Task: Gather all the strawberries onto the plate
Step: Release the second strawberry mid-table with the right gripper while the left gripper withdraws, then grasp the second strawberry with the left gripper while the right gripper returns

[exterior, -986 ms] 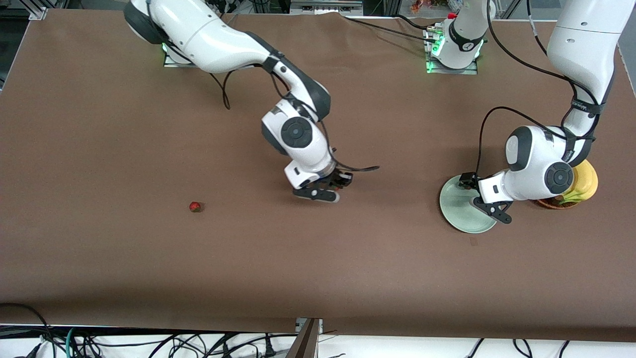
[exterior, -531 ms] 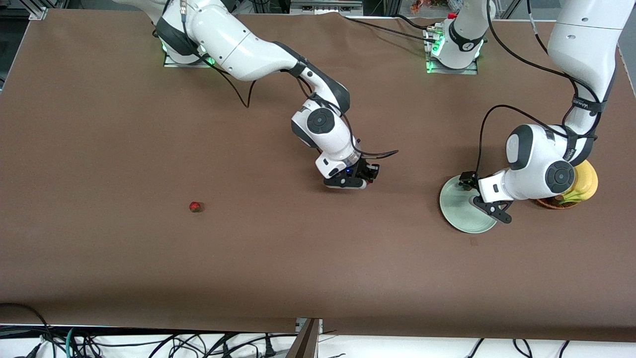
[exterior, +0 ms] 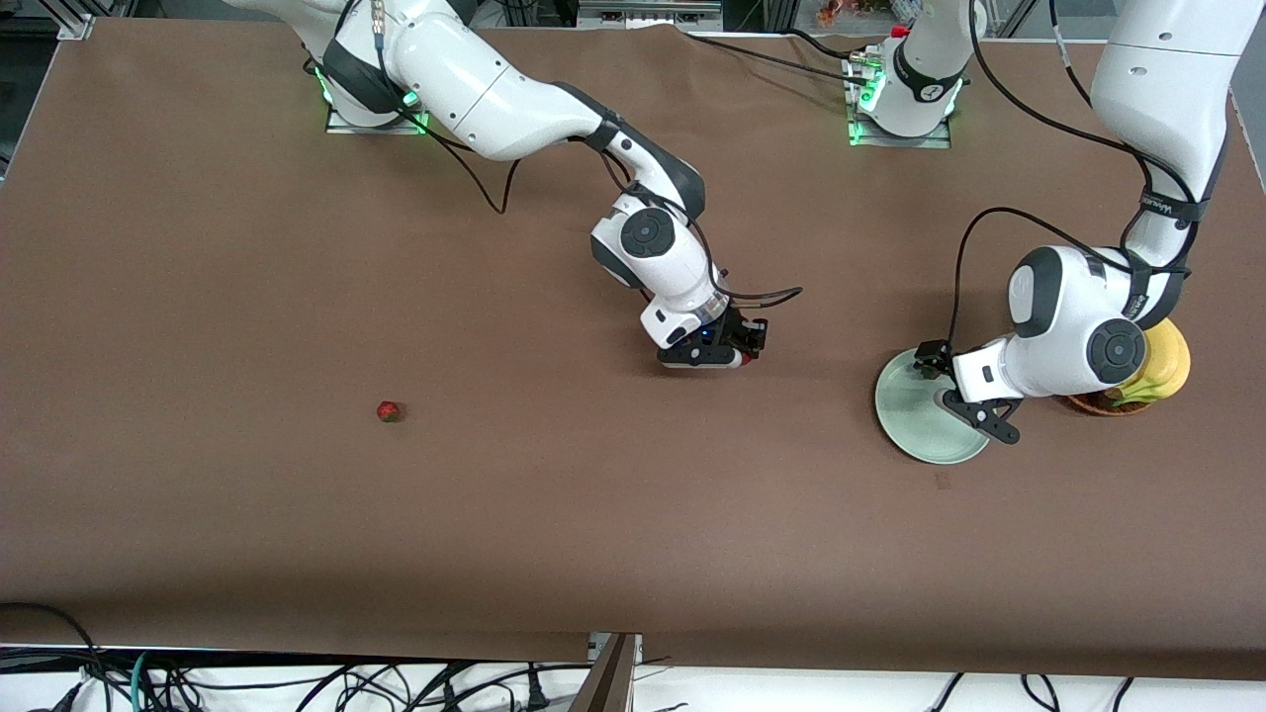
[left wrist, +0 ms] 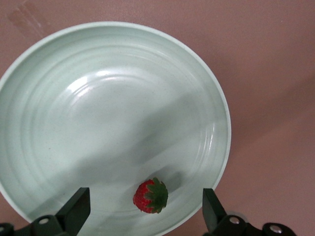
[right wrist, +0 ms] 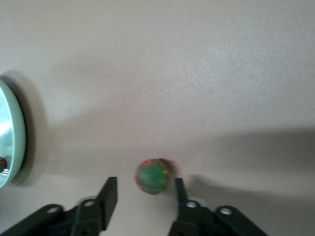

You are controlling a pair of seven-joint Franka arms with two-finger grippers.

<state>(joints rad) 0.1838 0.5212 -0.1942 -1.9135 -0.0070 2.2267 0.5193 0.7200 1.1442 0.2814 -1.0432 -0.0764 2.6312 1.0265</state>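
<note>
While both grippers point(exterior: 737, 357) point(exterior: 954, 388) gape over brown tabletop point(exterior: 247, 247), one strawberry point(left wrist: 150, 195) sits in the plate point(left wrist: 44, 93).

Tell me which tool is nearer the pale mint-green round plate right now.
Left. The left tool hangs open directly over the pale mint-green round plate, above a small red strawberry lying in it. The right tool is over bare table toward mid-table, well short of the plate.

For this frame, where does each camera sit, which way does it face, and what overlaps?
Front: high across the table, facing both arms; right gripper, strawberry.
Left wrist: looks down on the plate with a berry; left gripper open.
Right wrist: down on a released berry; right gripper.
Shared: plate.
</note>
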